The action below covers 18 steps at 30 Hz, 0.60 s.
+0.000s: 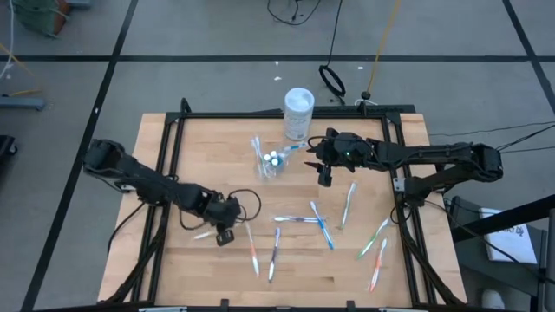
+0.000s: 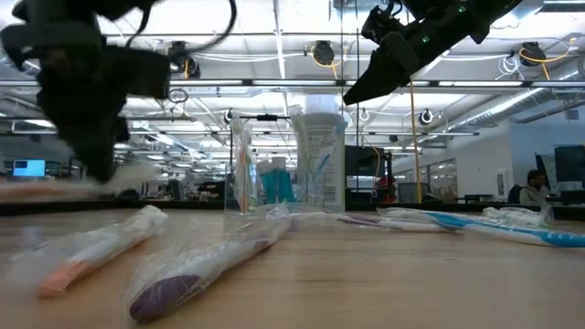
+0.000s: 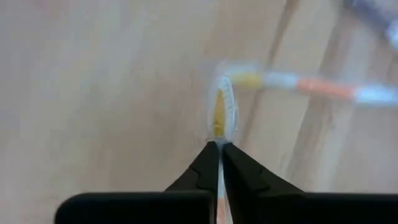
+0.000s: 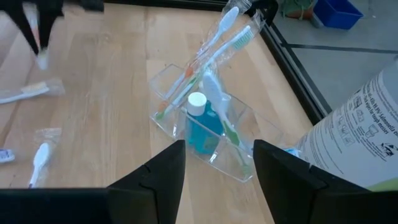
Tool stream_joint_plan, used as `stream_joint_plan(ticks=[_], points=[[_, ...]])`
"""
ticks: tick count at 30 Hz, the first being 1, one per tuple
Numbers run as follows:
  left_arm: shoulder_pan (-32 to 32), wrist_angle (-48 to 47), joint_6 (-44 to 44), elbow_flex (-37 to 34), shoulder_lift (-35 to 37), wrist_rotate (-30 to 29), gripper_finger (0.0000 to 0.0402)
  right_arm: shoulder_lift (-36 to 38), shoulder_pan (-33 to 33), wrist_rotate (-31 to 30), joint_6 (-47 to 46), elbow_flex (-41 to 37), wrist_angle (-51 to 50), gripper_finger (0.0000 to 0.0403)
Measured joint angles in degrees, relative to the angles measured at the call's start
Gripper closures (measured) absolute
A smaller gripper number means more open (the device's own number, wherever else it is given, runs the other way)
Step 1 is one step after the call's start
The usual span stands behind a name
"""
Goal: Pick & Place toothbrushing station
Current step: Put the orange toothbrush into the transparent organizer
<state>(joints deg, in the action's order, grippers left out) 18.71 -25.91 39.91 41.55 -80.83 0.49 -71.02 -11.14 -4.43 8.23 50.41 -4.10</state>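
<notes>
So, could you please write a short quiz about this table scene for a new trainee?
1. True or false: the left tool is shut on a thin wrapped toothbrush.
2. What stands in the clear plastic holder? A) only brushes B) brushes and teal-blue bottles C) nothing
3. Fill in: the right tool is ____ and hovers near the holder, beside the tall white cylindrical tub.

Key: 1 true; 2 B; 3 open.

White tub (image 4: 364, 134) bears print; none legible.
</notes>
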Motion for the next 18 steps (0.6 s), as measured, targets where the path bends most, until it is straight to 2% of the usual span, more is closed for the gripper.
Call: stream_joint_plan(ticks=[2,5,7,9,11,15,18], points=[[-0.78,-1.94,-1.06,0.75,3.57,-5.39,0.0397,0.00,0.00,-0.01,0.00,0.00,0.00,0.0222],[-1.07,0.48,-3.51,1.21,8.97,-22.50,0.0395,0.00,0.00,-0.02,-0.02,0.00,0.00,0.0222],[-1.06,6.06,-8.00,1.27,11.67,-34.68,0.0394,0.00,0.00,0.00,-0.02,0.00,0.02,0.0223],[-1.10,14.07,-14.98,1.31,13.06,-42.53,0.0398,0.00,0.00,0.00,-0.02,0.00,0.02,0.0223],[-1.88,25.82,-23.45,1.30,13.32,-43.91,0.0398,0.00,0.00,-0.01,-0.02,0.00,0.02,0.0223],[-5.23,47.00,-39.33,1.49,11.32,-36.93,0.0397,0.00,0.00,0.00,-0.04,0.02,0.34,0.0225],[-8.33,54.65,-46.02,1.30,9.10,-35.31,0.0398,-0.01,0.00,0.00,-0.04,0.02,0.63,0.0226]])
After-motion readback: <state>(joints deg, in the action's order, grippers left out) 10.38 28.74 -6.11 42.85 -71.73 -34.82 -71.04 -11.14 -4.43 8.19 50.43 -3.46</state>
